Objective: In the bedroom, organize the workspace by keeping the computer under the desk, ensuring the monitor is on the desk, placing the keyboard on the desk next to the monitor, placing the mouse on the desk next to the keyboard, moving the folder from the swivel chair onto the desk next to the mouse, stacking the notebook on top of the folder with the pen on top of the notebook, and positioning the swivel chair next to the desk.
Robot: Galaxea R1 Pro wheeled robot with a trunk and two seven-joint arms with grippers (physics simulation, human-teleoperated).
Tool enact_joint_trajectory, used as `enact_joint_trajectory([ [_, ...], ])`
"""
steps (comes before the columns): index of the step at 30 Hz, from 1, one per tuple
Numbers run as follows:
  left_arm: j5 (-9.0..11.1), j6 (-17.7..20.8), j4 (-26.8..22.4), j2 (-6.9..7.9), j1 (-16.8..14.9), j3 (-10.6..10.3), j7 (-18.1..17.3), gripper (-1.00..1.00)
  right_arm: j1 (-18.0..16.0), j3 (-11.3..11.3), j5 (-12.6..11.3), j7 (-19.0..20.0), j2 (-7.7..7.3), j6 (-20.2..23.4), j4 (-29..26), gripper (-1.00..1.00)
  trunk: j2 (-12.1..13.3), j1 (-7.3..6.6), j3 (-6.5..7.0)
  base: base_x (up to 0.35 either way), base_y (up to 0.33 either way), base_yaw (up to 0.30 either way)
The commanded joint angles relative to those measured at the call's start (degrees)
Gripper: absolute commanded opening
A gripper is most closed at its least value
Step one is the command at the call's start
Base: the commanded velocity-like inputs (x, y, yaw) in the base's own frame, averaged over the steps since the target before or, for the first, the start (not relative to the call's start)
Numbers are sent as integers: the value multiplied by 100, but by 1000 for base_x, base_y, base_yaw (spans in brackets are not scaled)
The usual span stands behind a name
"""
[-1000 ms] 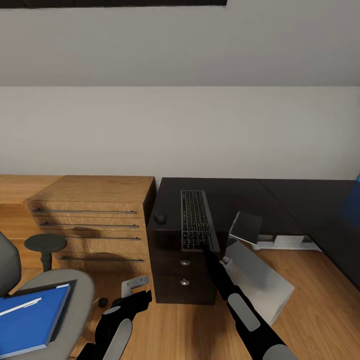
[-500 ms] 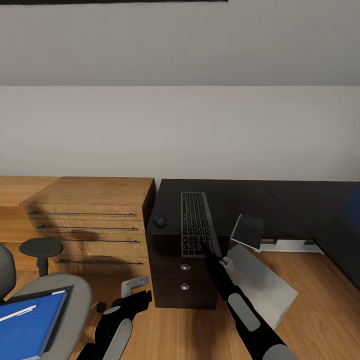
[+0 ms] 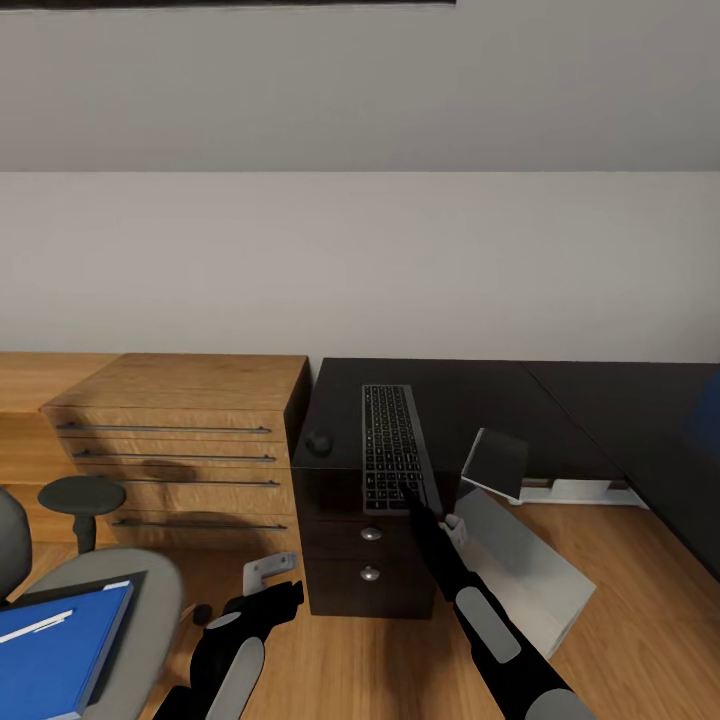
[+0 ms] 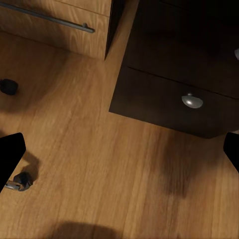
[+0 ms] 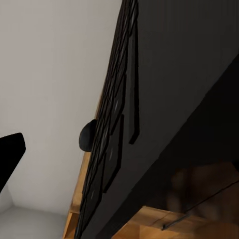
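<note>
Nothing shifted since half-second ago; my right jaws (image 3: 408, 492), state unclear, at keyboard (image 3: 392, 443); left jaws (image 3: 270, 590) apart. Next: grasp, carry to desk (image 3: 620, 420).

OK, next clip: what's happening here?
The robot's right gripper is at the near end of the slim silver-grey keyboard with dark keys, which lies on the dark drawer cabinet beside the small dark mouse. Whether it has gripped is unclear. The left gripper hangs open above the wood floor. The bright blue folder lies on the grey swivel chair.
</note>
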Motion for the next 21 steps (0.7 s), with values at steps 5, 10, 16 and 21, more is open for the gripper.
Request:
enact_joint_trajectory([
  [5,67,6,-6,1,-4,-7,58,100,-6,21,-58,15,-6,-11,-3,-100,-3,-1,-5,0,0,0],
  [10,67,8,-6,1,-4,-6,58,100,-6,27,-58,15,-8,-10,-4,-100,-3,-1,-5,0,0,0],
  [16,68,14,-6,1,-4,-7,57,100,-6,27,-58,29,-9,-9,-4,-100,-3,-1,-5,0,0,0],
  [21,68,15,-6,1,-4,-7,58,100,-6,28,-58,36,-11,-10,-4,-100,-3,-1,-5,0,0,0],
])
